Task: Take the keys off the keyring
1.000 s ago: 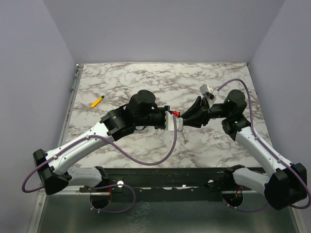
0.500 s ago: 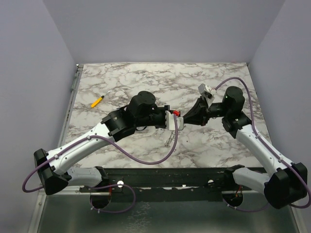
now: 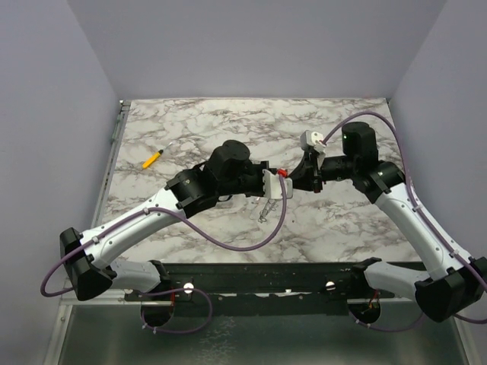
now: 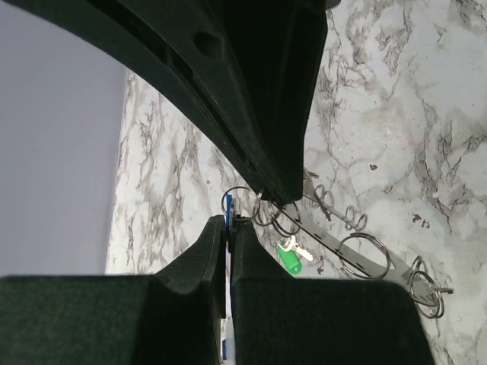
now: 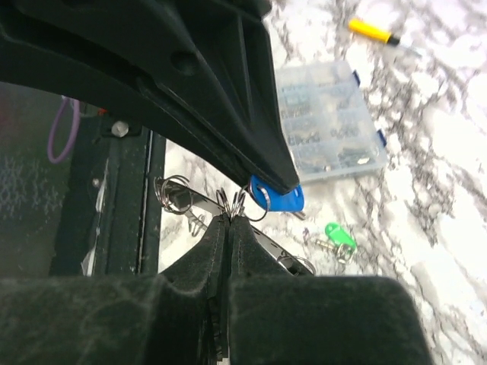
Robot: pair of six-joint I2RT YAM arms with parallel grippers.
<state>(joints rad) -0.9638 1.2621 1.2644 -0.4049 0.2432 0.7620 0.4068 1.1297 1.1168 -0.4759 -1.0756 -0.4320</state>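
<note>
My left gripper is shut on the blue-headed key, seen edge-on in the left wrist view. My right gripper meets it tip to tip, shut on the small wire rings of the keyring. A flat grey metal strip with more split rings hangs from them above the table. The green-headed key sits apart from the bunch, seemingly on the marble.
A clear compartment box lies on the marble table beyond the keys; the left arm hides it in the top view. A yellow screwdriver lies at the far left. The black front rail runs along the near edge.
Both grippers have shifted slightly away from the bases while still joined. The right wrist has swung up and left. The hanging strip of rings has swung left.
</note>
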